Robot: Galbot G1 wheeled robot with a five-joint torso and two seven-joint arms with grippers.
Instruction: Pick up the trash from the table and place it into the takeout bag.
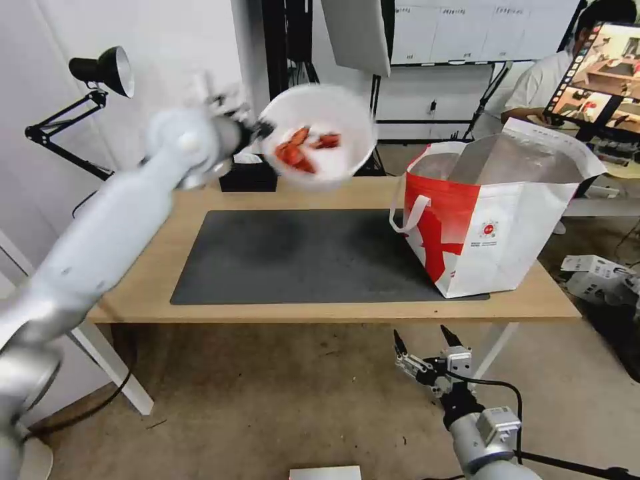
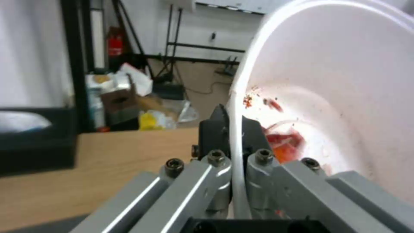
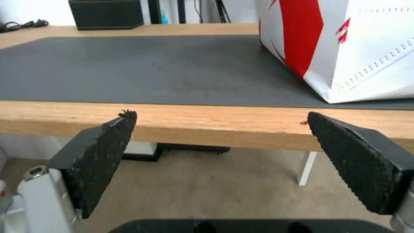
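Observation:
My left gripper [image 1: 261, 128] holds a white round bowl [image 1: 319, 135] with red shellfish scraps in the air above the back of the table [image 1: 333, 310], left of the takeout bag [image 1: 490, 213]. In the left wrist view the fingers [image 2: 215, 136] pinch the bowl's rim [image 2: 235, 106], and red scraps lie inside. The bag stands open on the right end of the dark grey mat [image 1: 293, 257], showing its foil lining. My right gripper [image 1: 424, 341] hangs open below the table's front edge, its pads [image 3: 101, 152] spread wide, facing the bag [image 3: 345, 42].
A black tissue box [image 1: 248, 175] sits at the table's back edge behind the bowl. A black desk lamp [image 1: 100, 70] stands at the far left. Boxes [image 1: 597, 273] lie on the floor to the right. A person sits at a screen behind the bag.

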